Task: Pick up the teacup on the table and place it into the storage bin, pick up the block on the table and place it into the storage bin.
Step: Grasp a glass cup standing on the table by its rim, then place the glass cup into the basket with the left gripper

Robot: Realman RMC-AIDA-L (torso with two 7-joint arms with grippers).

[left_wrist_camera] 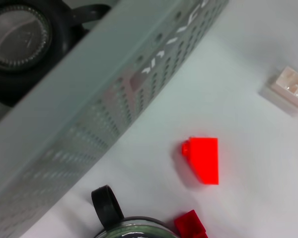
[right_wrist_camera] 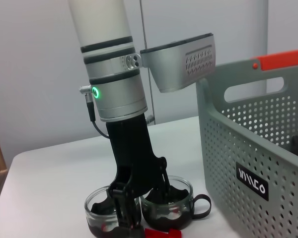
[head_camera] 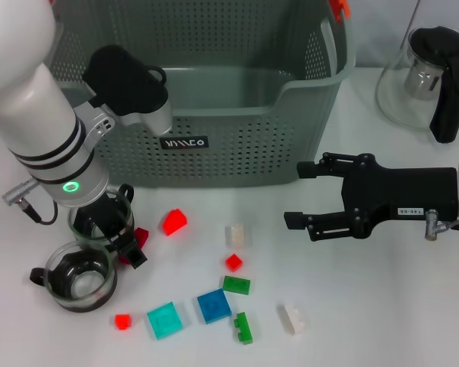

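Note:
Two glass teacups with black bases stand side by side at the table's left: one [head_camera: 80, 277] nearer the front edge, one [head_camera: 107, 216] closer to the storage bin [head_camera: 237, 157]. My left gripper [head_camera: 116, 235] reaches down onto them, open. One finger is inside the cup nearer the bin and the other sits outside the two cups, as the right wrist view shows [right_wrist_camera: 139, 198]. Several blocks lie on the table, among them a red wedge [head_camera: 174, 221] [left_wrist_camera: 203, 159] and a cream block [head_camera: 236, 235]. My right gripper [head_camera: 295, 194] hovers open at the right, holding nothing.
Loose blocks spread over the front middle: dark red [head_camera: 140, 237], small red [head_camera: 233, 262], green [head_camera: 236, 285], blue [head_camera: 213, 306], teal [head_camera: 164, 319], white [head_camera: 293, 319]. A glass teapot [head_camera: 432, 76] stands at the back right. Inside the bin wall shows a round black-and-glass object [left_wrist_camera: 20, 37].

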